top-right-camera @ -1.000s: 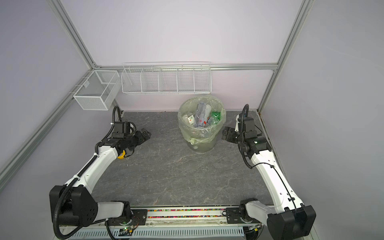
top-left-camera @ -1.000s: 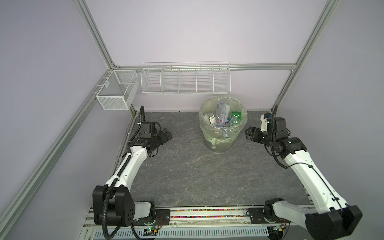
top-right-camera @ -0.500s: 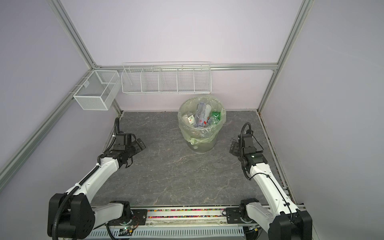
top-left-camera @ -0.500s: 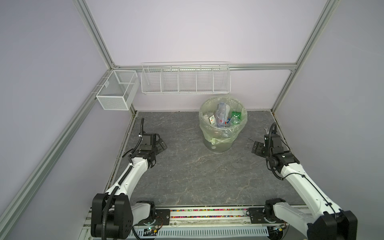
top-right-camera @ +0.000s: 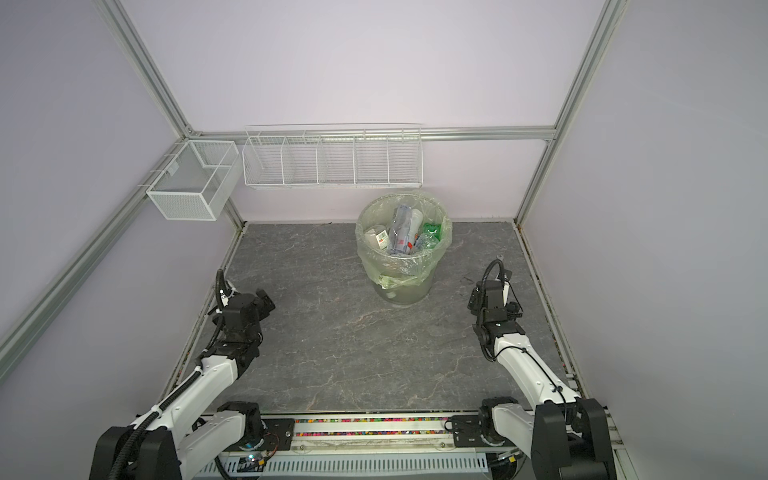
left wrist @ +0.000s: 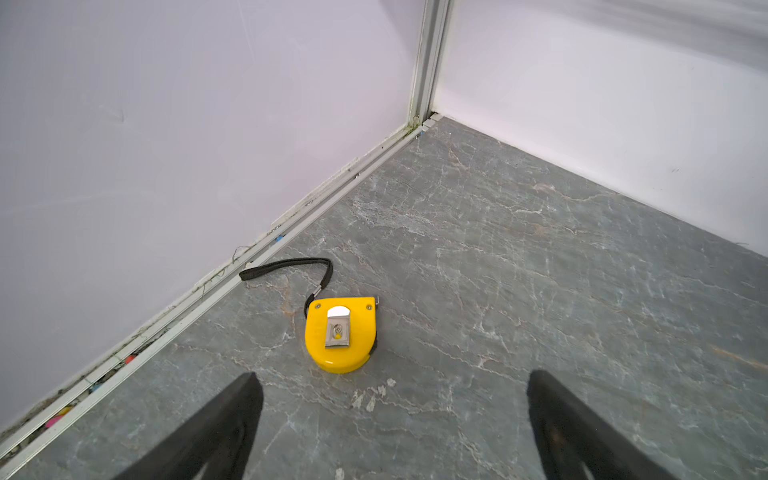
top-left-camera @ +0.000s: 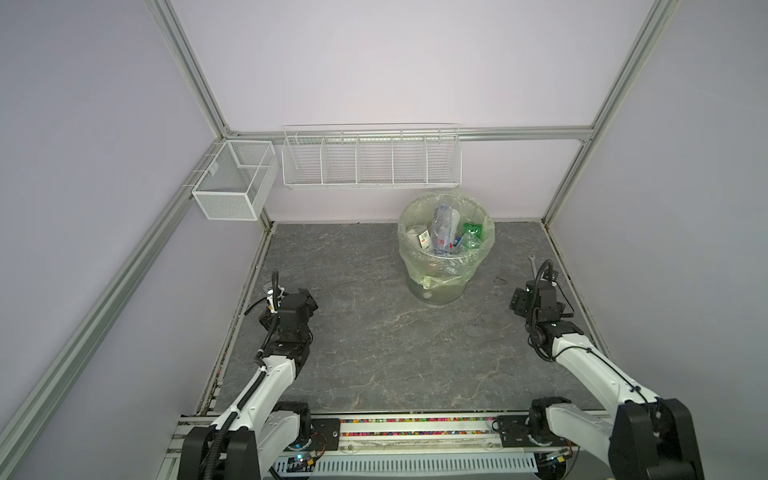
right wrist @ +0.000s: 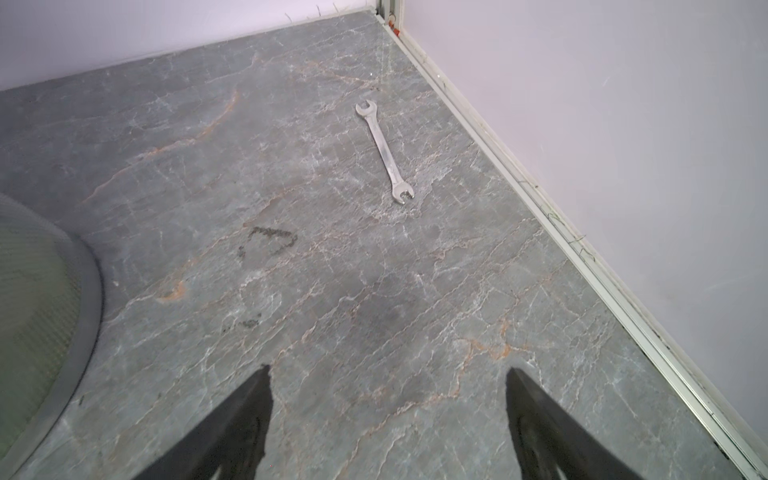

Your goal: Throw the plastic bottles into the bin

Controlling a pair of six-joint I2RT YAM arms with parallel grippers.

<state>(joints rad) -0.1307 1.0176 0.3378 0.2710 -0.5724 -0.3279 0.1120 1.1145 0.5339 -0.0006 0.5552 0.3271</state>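
The bin (top-left-camera: 436, 286) (top-right-camera: 403, 291) stands at the back middle of the table, lined with a pale green bag. Several plastic bottles (top-left-camera: 440, 228) (top-right-camera: 401, 232) lie heaped inside it, clear ones and a green one. No bottle shows on the table. My left gripper (top-left-camera: 309, 299) (left wrist: 393, 374) hangs low by the left wall, open and empty. My right gripper (top-left-camera: 517, 303) (right wrist: 389, 369) is to the right of the bin and apart from it, open and empty. The bin's wall (right wrist: 37, 311) shows at the edge of the right wrist view.
A yellow tape measure (left wrist: 340, 334) with a black strap lies just ahead of the left gripper, near the wall rail. A steel wrench (right wrist: 384, 151) (top-left-camera: 531, 266) lies near the right wall. Two white wire baskets (top-left-camera: 235, 187) (top-left-camera: 371, 160) hang on the frame above the back.
Both arms have drawn back from beside the bin toward the front of the table. Both grippers stayed open.
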